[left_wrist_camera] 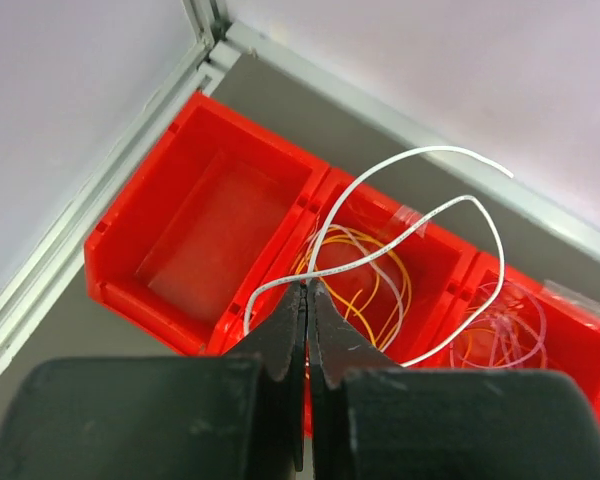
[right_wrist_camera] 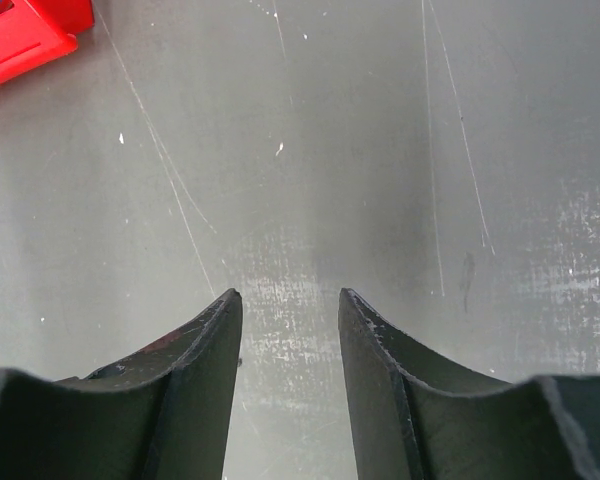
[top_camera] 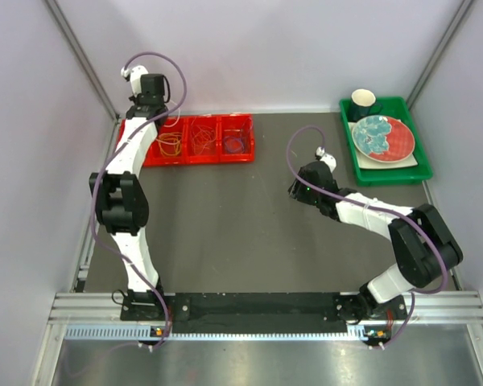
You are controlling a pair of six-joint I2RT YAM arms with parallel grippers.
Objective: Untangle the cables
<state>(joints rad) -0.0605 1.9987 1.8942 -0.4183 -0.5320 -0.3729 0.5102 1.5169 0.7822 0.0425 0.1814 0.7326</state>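
Left gripper (left_wrist_camera: 307, 288), black fingers pressed together, pinches a thin white wire loop (left_wrist_camera: 420, 152) above the bins.
At the table's eleven o'clock sits a glossy red plastic bin row (left_wrist_camera: 130, 215); coiled orange and yellow wires (left_wrist_camera: 380, 285) fill its second compartment, pale wire loops (left_wrist_camera: 510, 320) the third. Right gripper (right_wrist_camera: 290, 300), curved fingers spread, hovers over the scratched grey tabletop (right_wrist_camera: 380, 150). A green plastic tray (top_camera: 386, 174) sits at two o'clock.
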